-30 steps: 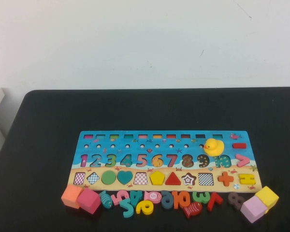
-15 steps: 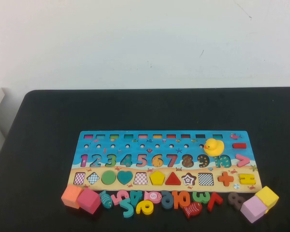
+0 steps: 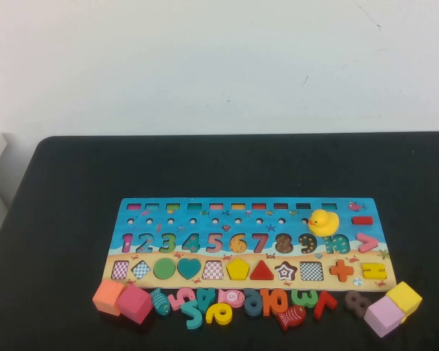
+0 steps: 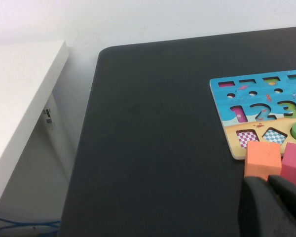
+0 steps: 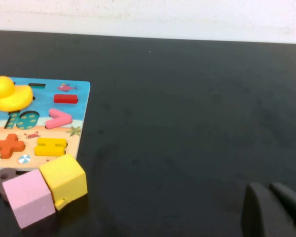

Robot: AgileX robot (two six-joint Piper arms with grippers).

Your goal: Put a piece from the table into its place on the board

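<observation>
Along counter's near edge, below board (image 3: 252, 241), loose pieces (image 3: 234, 303) lie in row, long axis left-right. My left end effector (image 4: 274, 190) clenched beside orange cube (image 4: 262, 160); right end effector (image 5: 275, 197) clenched, farther off.

Board (image 5: 81, 106) edge on black table (image 5: 197, 113): yellow duck (image 5: 10, 94), red bar (image 5: 65, 98), pink chevron (image 5: 59, 118), orange plus (image 5: 9, 145), yellow equals (image 5: 51, 146). Yellow cube (image 5: 64, 180) touching pink cube (image 5: 28, 197) beside board. Right gripper (image 5: 272, 213) fingers together, over bare table
</observation>
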